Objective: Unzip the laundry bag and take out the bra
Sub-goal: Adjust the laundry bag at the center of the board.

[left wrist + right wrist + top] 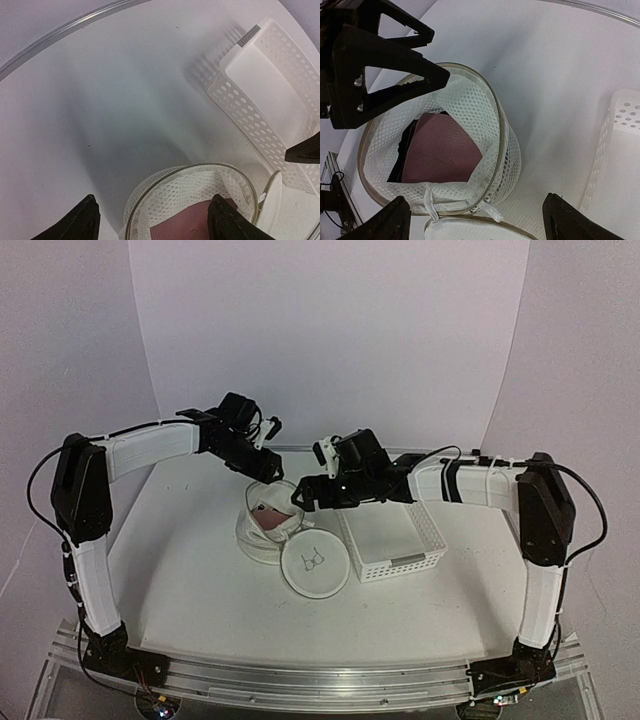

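The laundry bag (262,540) stands open in the middle of the table, and its round lid (315,567) lies flat at its front right. Inside shows a pinkish part of the bra (442,150) with a black edge beside it. My left gripper (155,220) is open and straddles the bag's far wall (175,192), one finger over the pink fabric and one outside. My right gripper (480,220) hangs open above the near rim and the zipper pull (487,210), holding nothing. The left gripper's fingers (395,55) show at the bag's far rim.
A white lattice plastic basket (392,540) sits just right of the bag, close under the right arm. It also shows in the left wrist view, basket (280,90). The table's curved back edge (60,32) lies beyond the bag.
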